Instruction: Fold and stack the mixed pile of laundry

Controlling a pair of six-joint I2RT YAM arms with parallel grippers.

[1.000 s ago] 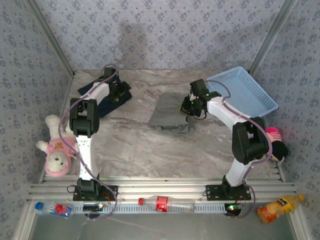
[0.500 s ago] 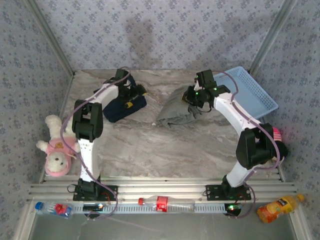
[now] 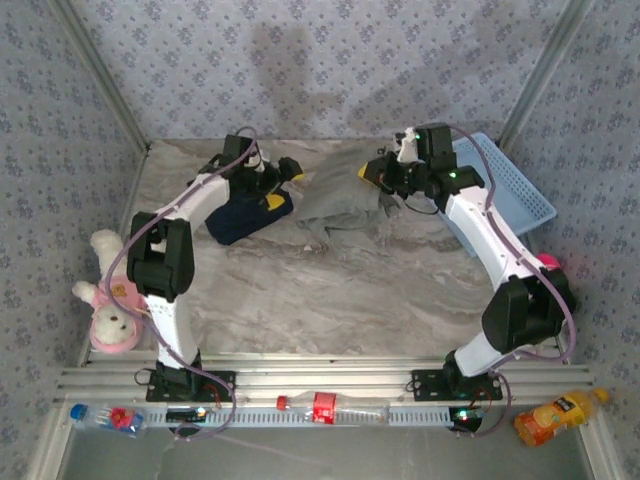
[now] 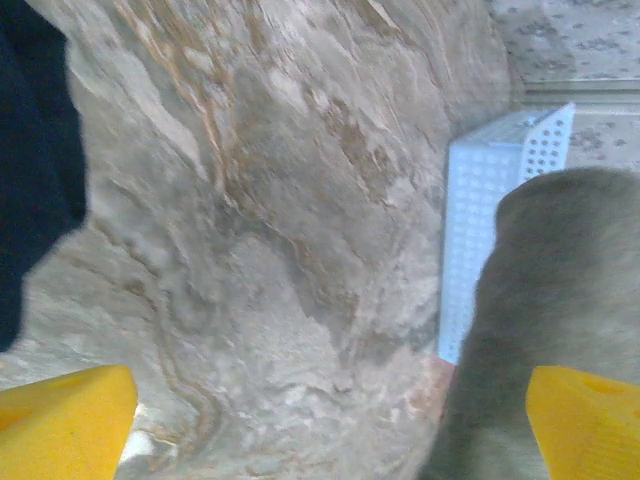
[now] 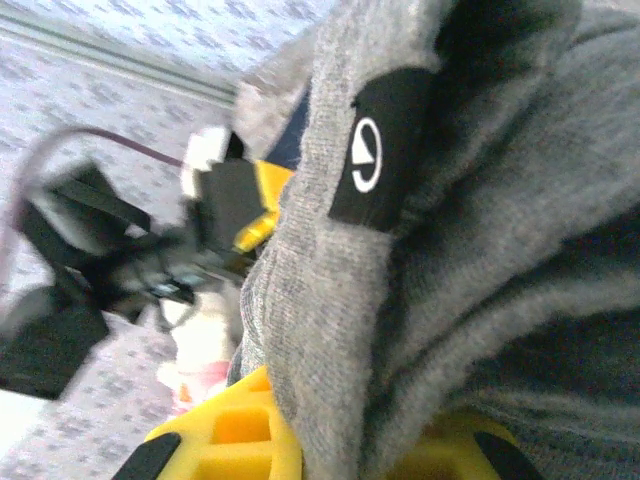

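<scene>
Centrally, there were two garments: one grey-olive cloth garment (image 3: 338, 205), bunched, held up by its right edge in the closed right claw (image 3: 378, 174), and one dark navy T-shirt (image 3: 238, 218), lying on the marble counter just beside the wide-open left claw (image 3: 282, 186).

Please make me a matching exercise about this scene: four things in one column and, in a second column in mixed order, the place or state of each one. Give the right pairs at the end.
Column one
1. navy T-shirt
2. grey garment
3. light blue basket
4. white plush toy

Column two
A. lies at the left edge of the table
B. one edge is pinched in the shut right gripper
C. sits by the far right corner
D. lies beside the open left gripper

Right pairs: 1-D, 2-B, 3-C, 4-A
</scene>
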